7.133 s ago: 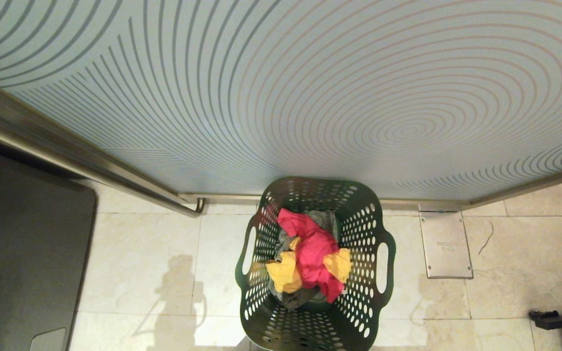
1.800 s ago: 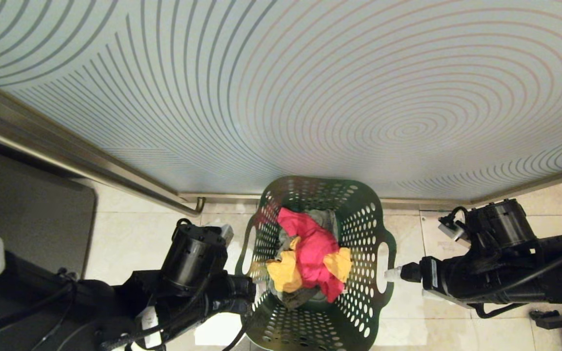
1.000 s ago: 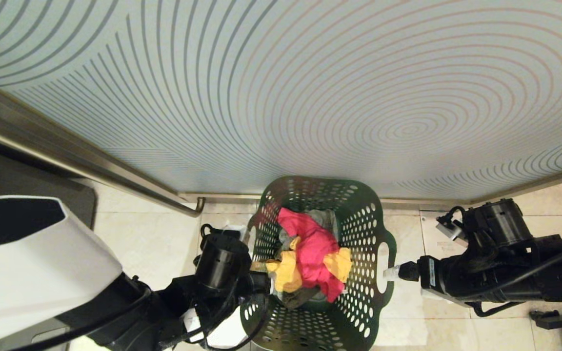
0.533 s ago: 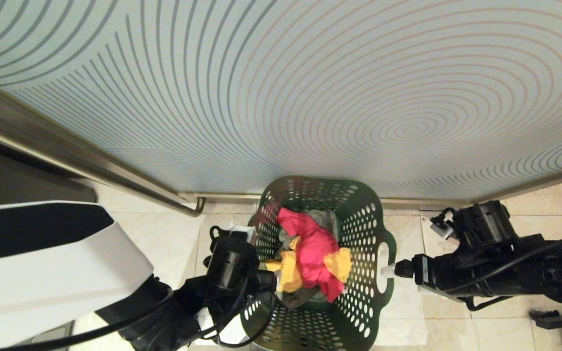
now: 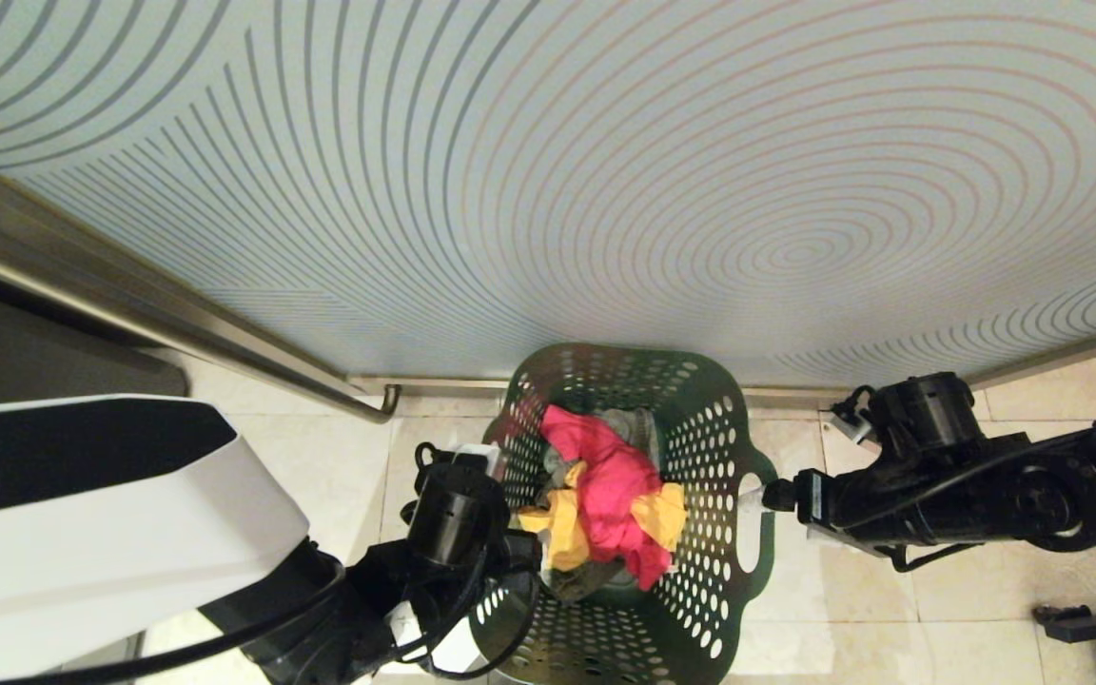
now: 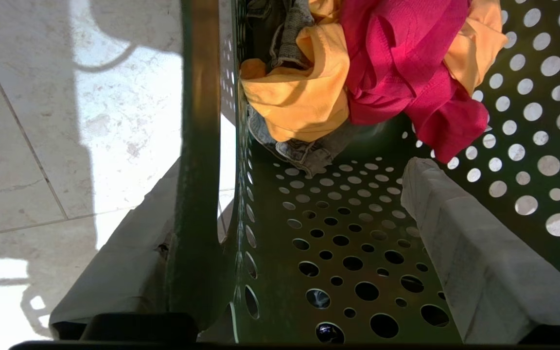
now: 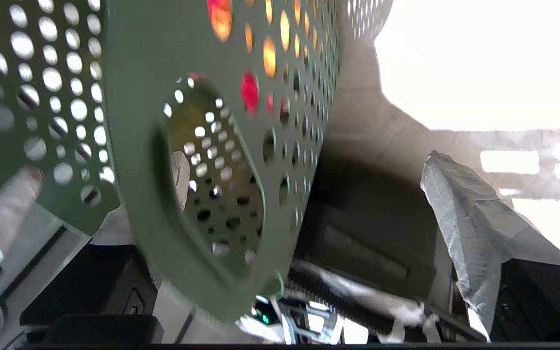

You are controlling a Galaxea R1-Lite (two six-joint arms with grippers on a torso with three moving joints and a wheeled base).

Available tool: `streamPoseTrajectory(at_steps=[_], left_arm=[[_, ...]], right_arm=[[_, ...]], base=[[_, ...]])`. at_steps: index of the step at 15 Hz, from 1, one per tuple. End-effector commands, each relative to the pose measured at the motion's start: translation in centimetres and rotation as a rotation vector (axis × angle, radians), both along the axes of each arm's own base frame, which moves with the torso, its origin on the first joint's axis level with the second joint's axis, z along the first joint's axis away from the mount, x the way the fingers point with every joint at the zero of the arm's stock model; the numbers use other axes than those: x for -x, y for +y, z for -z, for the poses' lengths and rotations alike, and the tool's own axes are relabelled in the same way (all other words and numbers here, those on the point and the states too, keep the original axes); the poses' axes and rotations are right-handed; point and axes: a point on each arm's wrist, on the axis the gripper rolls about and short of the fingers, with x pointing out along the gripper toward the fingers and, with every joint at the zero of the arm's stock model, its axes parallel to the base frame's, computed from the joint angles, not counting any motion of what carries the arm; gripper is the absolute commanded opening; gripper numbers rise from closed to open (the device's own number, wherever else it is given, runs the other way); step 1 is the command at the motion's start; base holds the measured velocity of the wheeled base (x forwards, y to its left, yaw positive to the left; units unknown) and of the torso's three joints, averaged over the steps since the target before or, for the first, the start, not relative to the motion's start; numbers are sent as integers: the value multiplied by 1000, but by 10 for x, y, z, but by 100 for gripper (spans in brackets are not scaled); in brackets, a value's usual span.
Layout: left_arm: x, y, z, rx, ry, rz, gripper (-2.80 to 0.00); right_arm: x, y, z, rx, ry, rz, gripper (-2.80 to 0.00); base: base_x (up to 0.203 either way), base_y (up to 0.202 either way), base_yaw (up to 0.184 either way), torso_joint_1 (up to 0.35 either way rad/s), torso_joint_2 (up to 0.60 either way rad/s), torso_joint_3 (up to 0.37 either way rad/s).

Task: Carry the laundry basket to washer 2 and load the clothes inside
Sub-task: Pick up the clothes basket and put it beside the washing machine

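The dark green laundry basket (image 5: 700,447) stands on the tiled floor against the glass wall, holding pink, yellow and grey clothes (image 5: 605,495). My left gripper (image 5: 515,547) is open astride the basket's left wall (image 6: 197,146). One of its fingers (image 6: 479,262) is inside, the other outside. My right gripper (image 5: 753,499) is open at the right handle. One of its fingers is inside the wall, behind the oval cut-out, while the other finger (image 7: 464,218) stays outside the wall (image 7: 129,121). Washer 2 is out of view.
A frosted glass wall with curved stripes (image 5: 605,190) rises just behind the basket, with a metal rail (image 5: 177,323) running down to the left. A dark grey panel (image 5: 34,352) lies at far left. A black object (image 5: 1090,623) sits at the bottom right.
Both arms came in from the sides. The left gripper slid over the basket's left wall, and the right gripper moved left until one finger was inside the wall at the handle. The basket stayed put.
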Motion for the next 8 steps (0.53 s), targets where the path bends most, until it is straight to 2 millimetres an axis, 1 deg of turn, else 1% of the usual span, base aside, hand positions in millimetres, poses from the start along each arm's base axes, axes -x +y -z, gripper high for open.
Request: streamPoseTrajectory(at_steps=[1, 4, 8], left_arm=[[0, 0, -2, 7, -7, -4, 0], [0, 1, -1, 6, -5, -4, 0], [0, 0, 0, 4, -3, -5, 0]], right_arm=[[-15, 0, 6, -1, 9, 9, 0], [-26, 1, 1, -7, -19, 12, 0], [-28, 2, -4, -5, -6, 10, 0]], base=[[0, 0, 0, 0, 0, 0], [0, 0, 0, 0, 0, 0], [0, 0, 0, 0, 0, 0]])
